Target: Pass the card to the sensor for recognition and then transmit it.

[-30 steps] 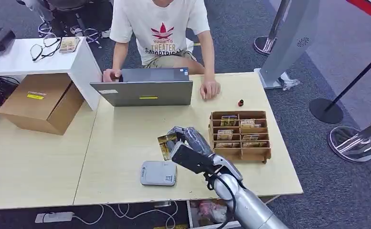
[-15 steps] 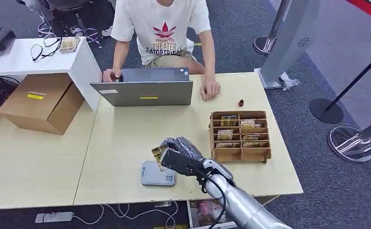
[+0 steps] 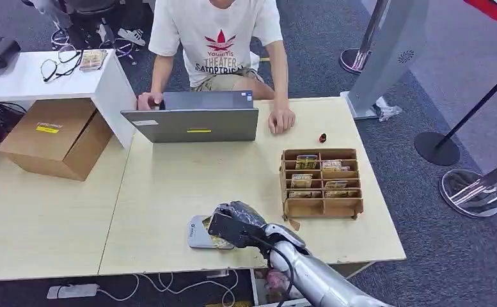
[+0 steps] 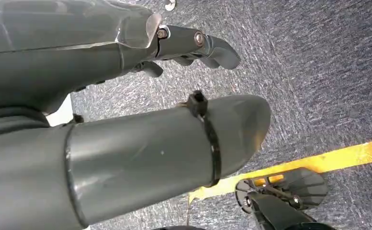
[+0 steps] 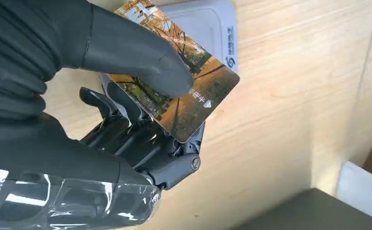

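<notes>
My right hand [image 3: 233, 224] holds a card [image 5: 184, 91] with an autumn-tree picture, pinched between the thumb and the darker fingers [image 5: 126, 120]. The card lies flat just over the grey-white sensor pad [image 3: 197, 231] near the table's front edge; in the right wrist view the sensor pad [image 5: 212, 28] shows beneath the card. Whether card and pad touch, I cannot tell. My left hand [image 4: 193, 45] hangs over grey carpet with its fingers open and nothing in them.
A wooden card rack [image 3: 321, 182] with several cards stands right of my hand. A person [image 3: 217, 38] sits behind a grey laptop [image 3: 191, 125], one hand [image 3: 281, 120] on the table. A cardboard box [image 3: 54, 137] sits far left. A small dark object [image 3: 323, 137] lies near the rack.
My right hand has carried the card toward the table's front edge and lowered it to just over the sensor pad.
</notes>
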